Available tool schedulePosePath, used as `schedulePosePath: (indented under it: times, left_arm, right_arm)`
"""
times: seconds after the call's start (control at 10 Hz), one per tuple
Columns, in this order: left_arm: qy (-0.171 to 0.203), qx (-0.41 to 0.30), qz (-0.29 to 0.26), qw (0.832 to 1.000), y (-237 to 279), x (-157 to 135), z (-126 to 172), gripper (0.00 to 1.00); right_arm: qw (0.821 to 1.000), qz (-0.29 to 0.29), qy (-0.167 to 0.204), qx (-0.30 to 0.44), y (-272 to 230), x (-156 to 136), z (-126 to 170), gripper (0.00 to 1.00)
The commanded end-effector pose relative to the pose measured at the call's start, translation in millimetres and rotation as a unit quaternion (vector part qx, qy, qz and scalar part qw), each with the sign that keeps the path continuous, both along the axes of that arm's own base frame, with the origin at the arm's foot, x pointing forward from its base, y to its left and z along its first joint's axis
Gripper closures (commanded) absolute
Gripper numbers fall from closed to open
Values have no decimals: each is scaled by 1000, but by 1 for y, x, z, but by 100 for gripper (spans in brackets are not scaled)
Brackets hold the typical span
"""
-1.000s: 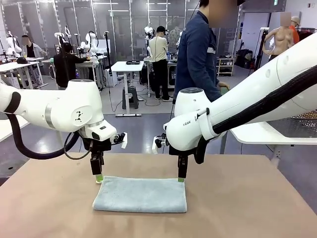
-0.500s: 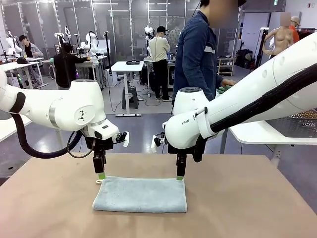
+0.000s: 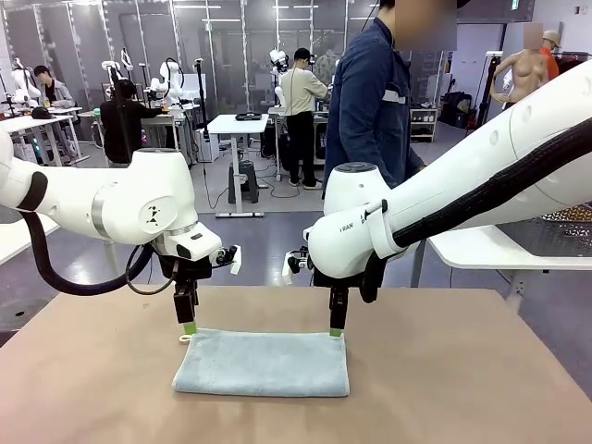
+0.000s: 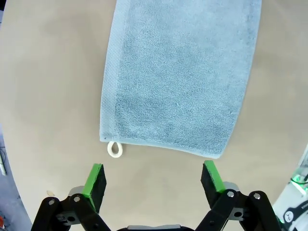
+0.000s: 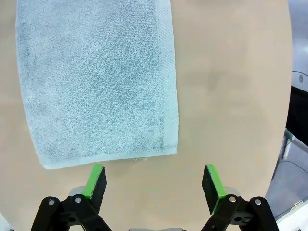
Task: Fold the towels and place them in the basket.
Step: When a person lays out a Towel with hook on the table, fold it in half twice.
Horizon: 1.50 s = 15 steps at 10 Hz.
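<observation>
Pale blue-grey towel (image 3: 262, 363) lies flat as a neat rectangle on the brown table (image 3: 444, 370), long side running across, about mid-table on the robot's side.

Left gripper (image 3: 188, 326) hangs pointing down just beside the towel's far left corner. Jaws spread wide, nothing between them. In the left wrist view both green pads (image 4: 95, 179) sit short of the towel's short edge, with bare table under them. The small cream loop (image 4: 114, 149) sticks out from the towel corner toward one pad, close to it but apart.

Right gripper (image 3: 338, 328) hangs pointing down just beside the towel's far right corner, jaws also spread wide and holding nothing. In the right wrist view one pad sits just off the towel's hemmed edge and the other is out over bare table past the corner. Can't tell whether either gripper's tips touch the table.

A person (image 3: 370, 102) in a dark blue jacket stands beyond the towel at the table's far side, turned sideways, hands away from the towel.
</observation>
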<state>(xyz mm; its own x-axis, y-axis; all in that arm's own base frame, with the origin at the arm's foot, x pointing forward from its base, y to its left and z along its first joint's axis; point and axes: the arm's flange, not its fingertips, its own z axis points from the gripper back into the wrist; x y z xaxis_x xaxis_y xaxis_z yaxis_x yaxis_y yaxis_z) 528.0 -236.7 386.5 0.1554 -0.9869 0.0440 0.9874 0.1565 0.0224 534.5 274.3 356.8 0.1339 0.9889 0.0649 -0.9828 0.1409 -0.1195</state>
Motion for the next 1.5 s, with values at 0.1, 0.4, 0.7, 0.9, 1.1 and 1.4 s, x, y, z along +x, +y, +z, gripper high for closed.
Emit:
schedulePosePath:
  times: [0.1,0.4,0.7,0.9,1.1,1.4]
  left_arm:
    - [4,3,0,1000,0,2,1,0]
    - [4,3,0,1000,0,2,1,0]
    - [-31,-27,-4,999,9,6,44,0]
    - [-28,-95,22,995,42,-14,108,0]
    - [-16,-117,48,992,68,-50,154,0]
    - [-60,-156,106,980,106,-130,224,0]
  right_arm:
    - [1000,7,1,-3,-2,2,0,0]
    - [1000,7,1,-3,-2,2,0,0]
    - [998,-58,-4,0,-5,-21,30,0]
    - [960,-277,-25,-9,-10,-50,38,0]
    - [913,-403,-55,2,-11,-66,38,0]
    - [862,-504,-12,62,-5,-63,21,0]
